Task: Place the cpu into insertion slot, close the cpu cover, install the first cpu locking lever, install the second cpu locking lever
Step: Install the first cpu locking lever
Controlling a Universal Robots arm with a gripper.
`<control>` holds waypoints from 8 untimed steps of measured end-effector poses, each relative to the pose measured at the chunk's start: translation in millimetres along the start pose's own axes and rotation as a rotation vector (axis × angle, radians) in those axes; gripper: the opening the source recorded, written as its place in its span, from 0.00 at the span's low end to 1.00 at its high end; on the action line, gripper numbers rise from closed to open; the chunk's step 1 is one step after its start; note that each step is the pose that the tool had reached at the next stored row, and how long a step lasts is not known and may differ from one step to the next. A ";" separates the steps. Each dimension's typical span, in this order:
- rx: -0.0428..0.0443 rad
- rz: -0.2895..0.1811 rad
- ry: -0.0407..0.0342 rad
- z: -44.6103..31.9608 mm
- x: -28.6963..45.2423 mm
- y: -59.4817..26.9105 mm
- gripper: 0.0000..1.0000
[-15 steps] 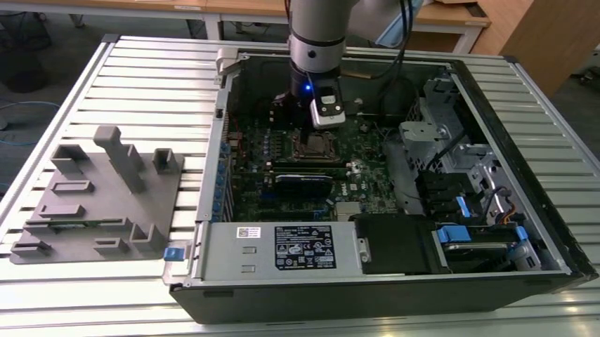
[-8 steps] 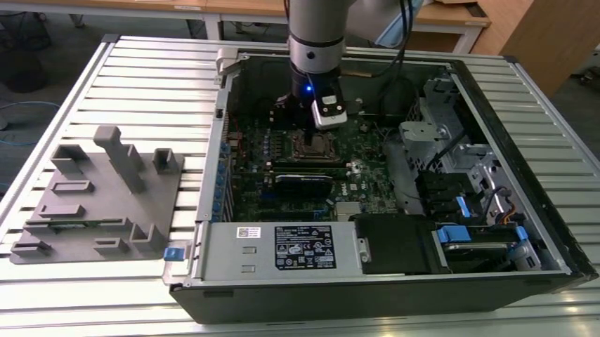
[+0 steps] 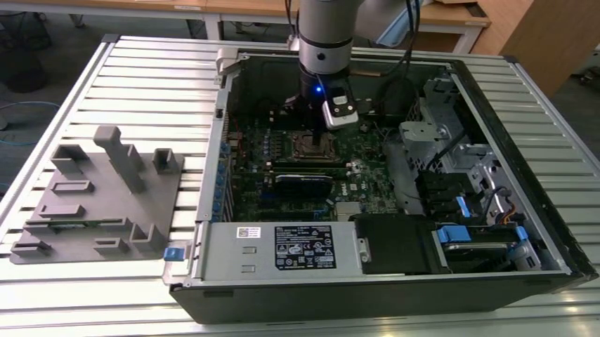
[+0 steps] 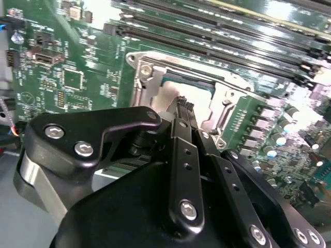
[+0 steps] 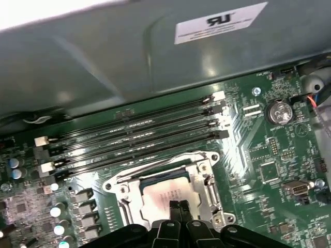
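The cpu (image 5: 158, 195) lies in the insertion slot (image 3: 315, 147) of the green motherboard, its silvery top showing through the big cut-out of the cpu cover (image 5: 209, 182). The cover lies flat over the cpu, seen also in the second wrist view as the cpu cover (image 4: 146, 77) around the cpu (image 4: 169, 96). A thin wire lever (image 5: 161, 164) runs along one edge of the socket. My gripper (image 5: 179, 207) hangs just above the cpu's top with its two black fingers pressed together and nothing between them. In the second wrist view the gripper (image 4: 184, 106) reaches over the cut-out.
Long black memory slots (image 5: 134, 135) run beside the socket, close to the case wall (image 5: 155, 57). A black card (image 3: 303, 184) stands in the board below the socket. The open computer case (image 3: 216, 119) rests on a slatted table, with a grey fixture block (image 3: 98, 196) at the exterior view's left.
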State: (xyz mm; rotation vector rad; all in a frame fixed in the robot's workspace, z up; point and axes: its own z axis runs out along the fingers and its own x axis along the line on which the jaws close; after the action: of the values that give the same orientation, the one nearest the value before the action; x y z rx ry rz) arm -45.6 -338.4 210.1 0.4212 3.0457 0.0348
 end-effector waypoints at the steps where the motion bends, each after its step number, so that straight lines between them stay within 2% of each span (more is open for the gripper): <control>1: 0.0010 0.000 0.0015 0.0 0.0 0.0 0.11; 4: 0.0014 0.000 0.0021 0.0 0.0 0.1 0.11; 5: 0.0036 0.000 0.0052 0.2 -0.6 0.3 0.11; 8: 0.0214 0.000 0.0361 0.2 -3.1 1.0 0.11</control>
State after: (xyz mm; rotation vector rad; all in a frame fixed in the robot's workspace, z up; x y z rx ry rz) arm -42.3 -338.3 210.2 0.4264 3.0843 0.0099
